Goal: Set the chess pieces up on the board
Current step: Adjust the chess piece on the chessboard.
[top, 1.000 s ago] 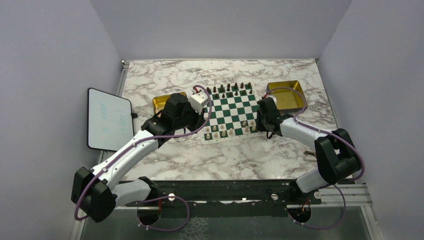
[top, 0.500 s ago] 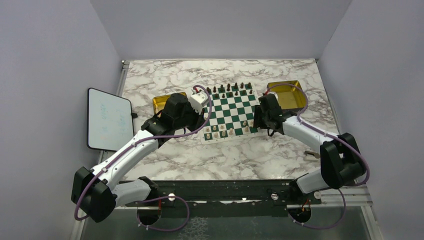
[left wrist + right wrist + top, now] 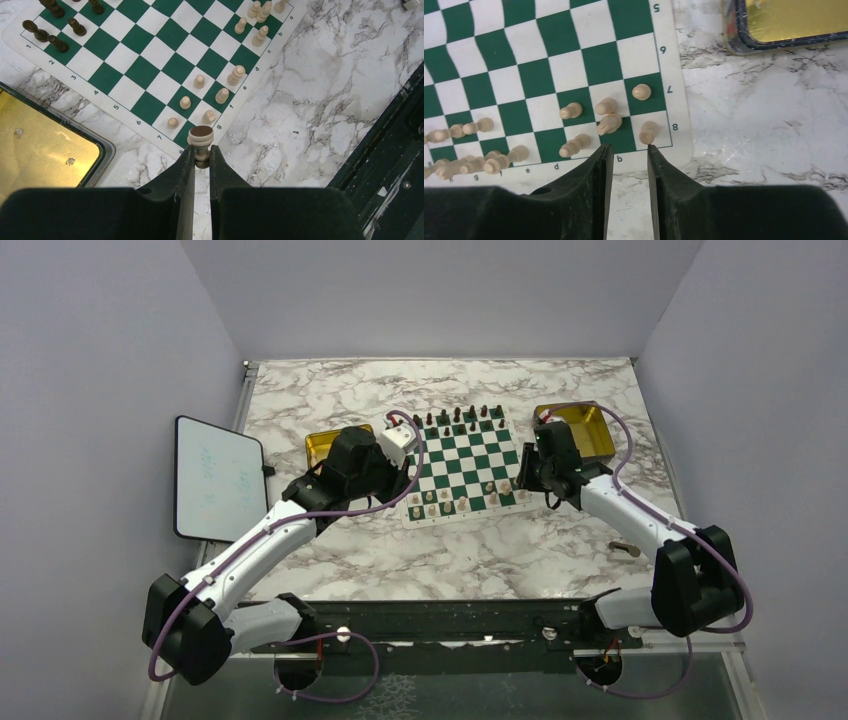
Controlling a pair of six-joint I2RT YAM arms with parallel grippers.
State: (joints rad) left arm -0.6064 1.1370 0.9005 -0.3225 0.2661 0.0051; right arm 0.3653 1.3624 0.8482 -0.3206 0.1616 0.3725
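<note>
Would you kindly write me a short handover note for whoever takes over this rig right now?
Left hand: shut on a cream piece, over the near left corner of the board.
Right hand: open, empty, at the near right corner.
Done: dark pieces on the far rows, many cream pieces on the near rows.
Left: set down the held piece, then fill any gaps.
</note>
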